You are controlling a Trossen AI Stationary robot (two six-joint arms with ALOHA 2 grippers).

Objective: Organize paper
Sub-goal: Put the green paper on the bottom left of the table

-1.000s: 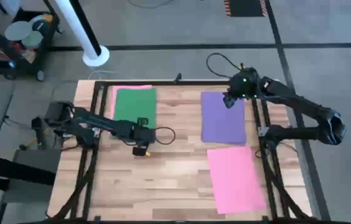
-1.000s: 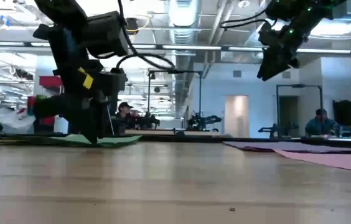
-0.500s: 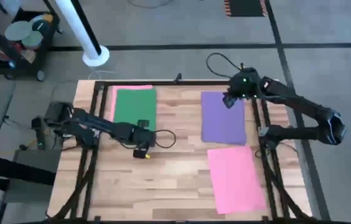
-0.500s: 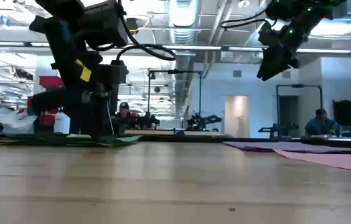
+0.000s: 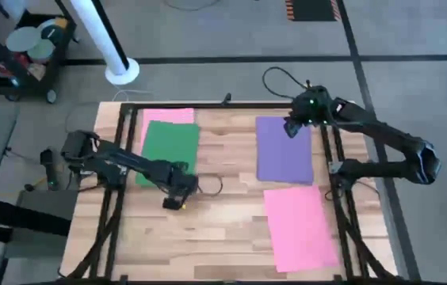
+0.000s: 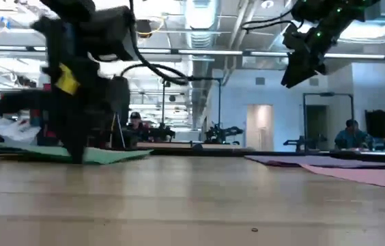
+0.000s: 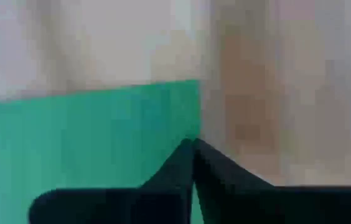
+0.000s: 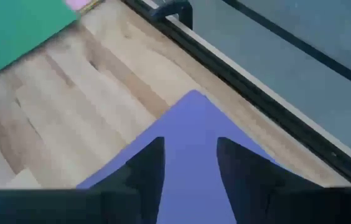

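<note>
A green sheet [image 5: 168, 149] lies slightly askew at the table's far left, its far end over a pink sheet [image 5: 168, 115]. My left gripper [image 5: 177, 190] is shut, with its tips on the green sheet's near right corner; the corner also shows in the left wrist view [image 7: 88, 137]. A purple sheet [image 5: 284, 149] lies flat at the far right, and a second pink sheet [image 5: 299, 226] lies flat nearer. My right gripper [image 5: 293, 127] hangs open above the purple sheet's far edge [image 8: 188, 124], well clear of the table in the low view [image 6: 295, 75]. My left gripper presses its shut fingertips [image 7: 185, 155] down on the green sheet beside its near edge, near the near right corner [image 7: 188, 112]. The fingers come from above, pointing down. The sheet lies flat on the table and on the pink sheet.
Bare wood shows in the table's middle and near left [image 5: 200, 229]. Black frame rails [image 5: 112, 214] run along the table's left and right sides. A cable [image 5: 212, 184] trails beside my left gripper. People and equipment show in the room beyond.
My left gripper has gone toward the table's near edge and a little left, fingers shut. The green sheet has slid with it toward the near edge and turned slightly. More of the pink sheet under its far end is uncovered.
</note>
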